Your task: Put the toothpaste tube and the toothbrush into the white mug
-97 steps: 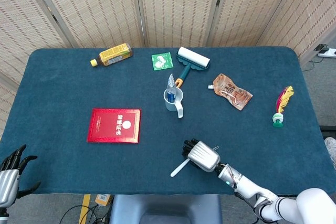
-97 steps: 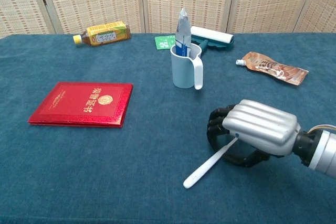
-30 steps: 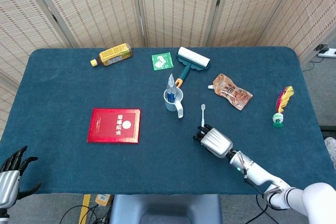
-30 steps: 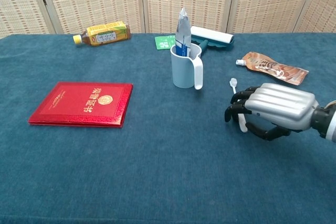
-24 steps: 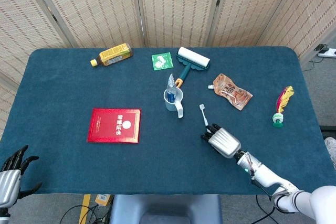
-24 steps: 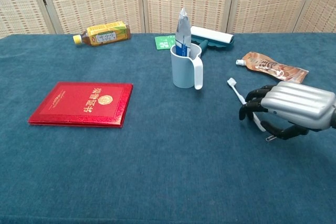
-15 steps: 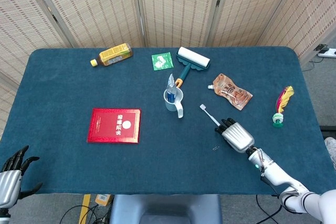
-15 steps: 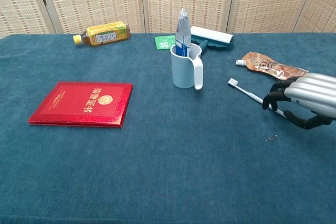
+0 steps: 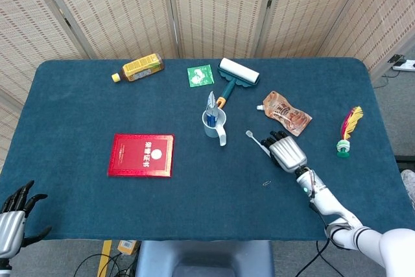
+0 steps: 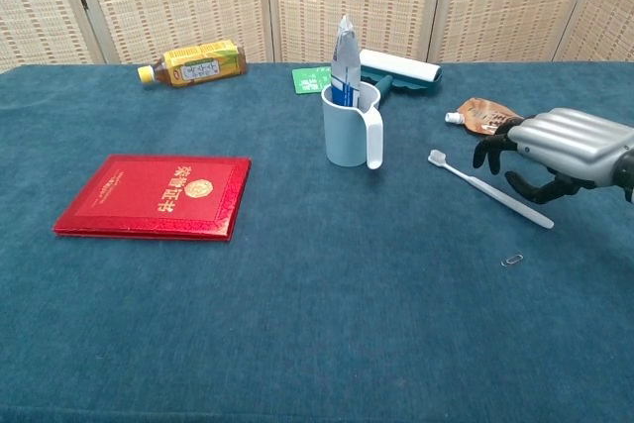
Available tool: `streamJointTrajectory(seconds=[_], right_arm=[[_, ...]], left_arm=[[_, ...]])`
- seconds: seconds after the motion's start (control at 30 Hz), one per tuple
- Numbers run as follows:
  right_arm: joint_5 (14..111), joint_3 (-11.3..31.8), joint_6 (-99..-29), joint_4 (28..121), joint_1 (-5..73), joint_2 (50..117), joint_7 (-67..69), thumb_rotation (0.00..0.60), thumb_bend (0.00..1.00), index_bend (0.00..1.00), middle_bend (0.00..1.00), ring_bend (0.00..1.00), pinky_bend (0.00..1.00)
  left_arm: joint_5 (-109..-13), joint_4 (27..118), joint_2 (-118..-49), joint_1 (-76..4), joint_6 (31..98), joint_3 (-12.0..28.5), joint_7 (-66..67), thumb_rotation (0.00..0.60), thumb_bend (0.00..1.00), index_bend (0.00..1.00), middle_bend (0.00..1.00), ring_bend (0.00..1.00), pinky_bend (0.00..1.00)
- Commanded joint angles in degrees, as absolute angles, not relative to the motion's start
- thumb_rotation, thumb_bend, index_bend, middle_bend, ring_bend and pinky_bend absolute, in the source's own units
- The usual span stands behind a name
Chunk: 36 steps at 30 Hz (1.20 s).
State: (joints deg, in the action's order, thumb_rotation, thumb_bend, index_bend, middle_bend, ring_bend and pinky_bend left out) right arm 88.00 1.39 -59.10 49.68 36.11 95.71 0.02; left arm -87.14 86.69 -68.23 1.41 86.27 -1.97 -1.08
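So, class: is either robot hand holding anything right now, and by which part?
Nothing is held. The toothbrush lies on the table, apart from the right robot hand; the left robot hand is empty.

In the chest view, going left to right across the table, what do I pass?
Red booklet → yellow bottle → white mug holding the toothpaste tube → toothbrush lying on the cloth → right hand.

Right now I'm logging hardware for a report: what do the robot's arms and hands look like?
The right hand has a ribbed silver back and black fingers, on a slim white and silver forearm with a small green light. The left hand, at the frame's corner, looks alike: silver shell, black fingers.
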Motion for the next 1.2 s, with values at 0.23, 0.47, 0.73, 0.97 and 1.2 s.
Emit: streamJointTrajectory(seconds=[0.23, 0.47, 0.73, 0.97, 1.2], right_arm=[[87.35, 2.50, -57.05, 45.36, 38.19, 99.86, 2.06, 0.600, 0.59, 0.30, 0.40, 0.18, 0.25], [89.84, 0.84, -58.88, 46.55, 38.36, 100.18, 2.86, 0.600, 0.59, 0.30, 0.40, 0.18, 0.25], [94.10, -2.37, -63.40, 52.14, 37.09, 98.37, 3.39, 0.600, 0.59, 0.30, 0.40, 0.18, 0.25], [91.99, -0.10, -64.44, 52.84, 36.46, 97.46, 1.03, 0.600, 0.47, 0.34, 0.40, 0.18, 0.25], [88.81, 2.31, -61.60, 50.63, 37.21, 98.65, -6.60, 0.600, 0.26, 0.43, 0.39, 0.18, 0.25]], left_arm=[[-87.19, 86.71, -68.14, 1.42, 86.26, -1.99, -1.03, 0.600, 0.23, 0.28, 0.05, 0.06, 0.15], [-86.73, 86.44, -68.19, 1.53, 85.99, -1.99, -1.12, 0.600, 0.23, 0.28, 0.05, 0.06, 0.15], [-86.77, 86.12, -68.33, 1.62, 86.13, -1.96, -1.45, 0.600, 0.23, 0.28, 0.05, 0.06, 0.15], [-86.99, 86.13, -68.47, 1.53, 86.06, -2.00, -1.42, 0.600, 0.23, 0.28, 0.05, 0.06, 0.15], [-86.99, 86.28, -68.27, 1.51, 86.13, -1.90, -1.35, 0.600, 0.23, 0.28, 0.05, 0.06, 0.15]])
